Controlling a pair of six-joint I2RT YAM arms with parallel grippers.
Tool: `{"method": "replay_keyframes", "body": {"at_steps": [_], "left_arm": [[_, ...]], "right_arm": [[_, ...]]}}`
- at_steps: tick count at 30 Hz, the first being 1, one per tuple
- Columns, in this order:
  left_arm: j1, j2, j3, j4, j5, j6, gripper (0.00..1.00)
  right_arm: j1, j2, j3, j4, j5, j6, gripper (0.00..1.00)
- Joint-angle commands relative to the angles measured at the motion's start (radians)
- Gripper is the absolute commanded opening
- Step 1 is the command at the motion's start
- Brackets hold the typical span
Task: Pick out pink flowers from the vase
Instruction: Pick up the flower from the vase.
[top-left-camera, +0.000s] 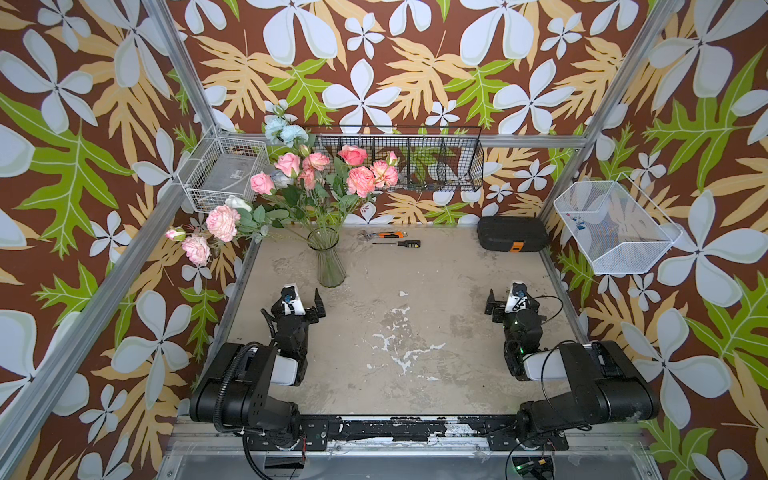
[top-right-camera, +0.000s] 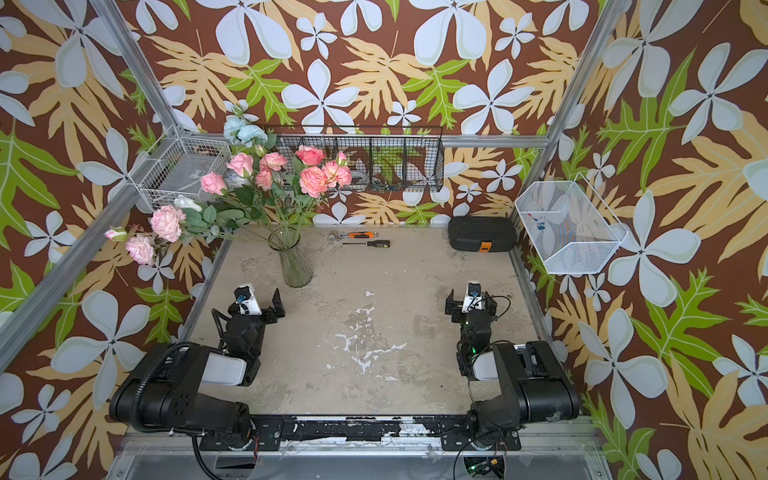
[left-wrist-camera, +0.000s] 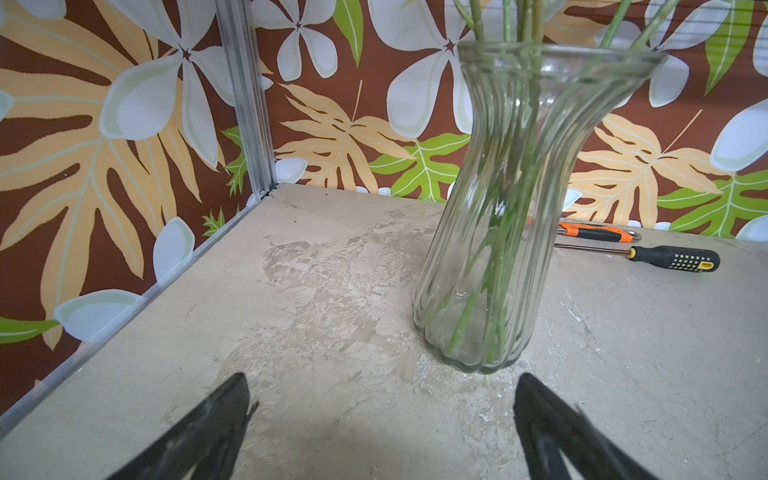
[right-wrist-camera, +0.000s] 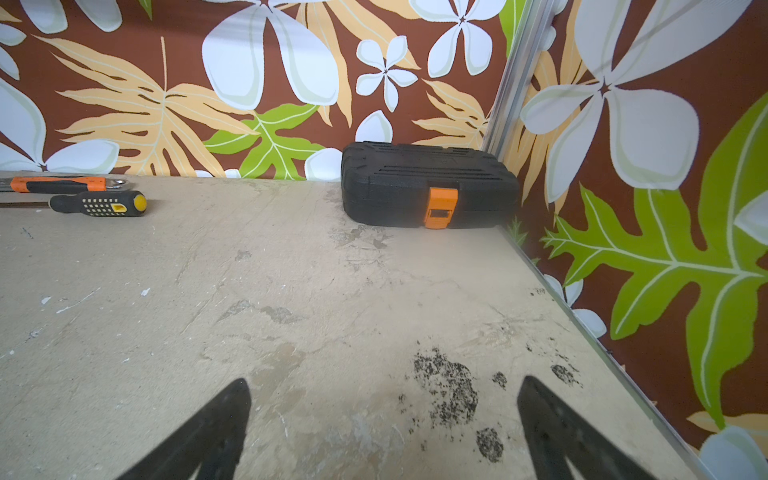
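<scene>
Left wrist shows vase (left-wrist-camera: 498, 208); both top views add pink flowers (top-left-camera: 360, 180).

No legible text, brand or number on the vase (left-wrist-camera: 494, 232), screwdriver (left-wrist-camera: 673, 258) or black case (right-wrist-camera: 415, 183).

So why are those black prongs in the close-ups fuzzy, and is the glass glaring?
Left wrist view: the left end effector blurs, too near the lens; the vase is sharp with faint highlights. Right wrist view: the right end effector blurs likewise. Both top views: even light.

Black case (right-wrist-camera: 428, 183) lies beyond the gaping gripper (right-wrist-camera: 384, 379).
</scene>
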Motion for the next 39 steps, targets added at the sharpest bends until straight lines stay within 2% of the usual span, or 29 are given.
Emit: {"method": "replay_keyframes", "body": {"at_steps": [1,5,6,7,8,9,10,13,14,15,16,17,21,26,29,35,39], "left_arm": [[0.002,-0.003,0.004,0.009,0.005,-0.01,1.0],[0.002,-0.025,0.017,-0.023,0.011,-0.006,1.0],[-0.005,-0.07,0.038,-0.103,0.009,0.001,1.0],[-0.023,-0.135,0.067,-0.199,-0.048,0.009,1.0],[-0.057,-0.199,0.09,-0.283,-0.113,0.017,1.0],[-0.084,-0.289,0.113,-0.351,-0.175,-0.028,0.99],[-0.088,-0.376,0.131,-0.417,-0.144,-0.101,0.98],[-0.117,-0.514,0.202,-0.461,-0.05,-0.208,0.92],[-0.125,-0.528,0.234,-0.474,-0.02,-0.209,0.87],[-0.128,-0.541,0.263,-0.475,0.028,-0.208,0.81],[-0.128,-0.551,0.276,-0.462,0.062,-0.207,0.78],[-0.127,-0.553,0.273,-0.426,0.08,-0.2,0.77],[-0.128,-0.536,0.219,-0.268,0.158,-0.16,0.77],[-0.127,-0.403,0.241,-0.111,0.392,-0.097,0.79],[-0.128,-0.294,0.35,-0.182,0.463,-0.06,0.8],[-0.127,-0.123,0.582,-0.456,0.386,0.033,0.82],[-0.127,-0.051,0.646,-0.507,0.374,0.051,0.82]], "right_arm": [[0.001,-0.004,0.006,0.004,-0.001,0.004,1.0],[0.002,-0.007,0.002,0.005,0.016,0.006,1.0],[0.018,-0.021,0.001,0.02,0.1,0.006,1.0],[0.057,-0.053,0.038,0.003,0.246,-0.008,1.0],[0.111,-0.114,0.129,-0.19,0.393,-0.01,1.0],[0.141,-0.18,0.261,-0.452,0.474,0.051,1.0],[0.132,-0.235,0.377,-0.658,0.433,0.168,1.0],[0.056,-0.287,0.568,-0.957,0.289,0.575,1.0],[0.018,-0.287,0.585,-0.944,0.095,0.578,0.98],[-0.004,-0.283,0.588,-0.867,-0.133,0.533,0.8],[0.005,-0.282,0.587,-0.817,-0.257,0.512,0.72],[0.047,-0.291,0.575,-0.792,-0.271,0.502,0.7],[0.228,-0.342,0.444,-0.608,-0.26,0.395,0.72],[0.265,-0.329,0.278,-0.392,-0.362,0.402,0.72],[0.27,-0.31,0.22,-0.304,-0.384,0.379,0.73],[0.283,-0.326,0.219,-0.303,-0.392,0.379,0.74],[0.291,-0.33,0.217,-0.309,-0.386,0.38,0.74]]}}
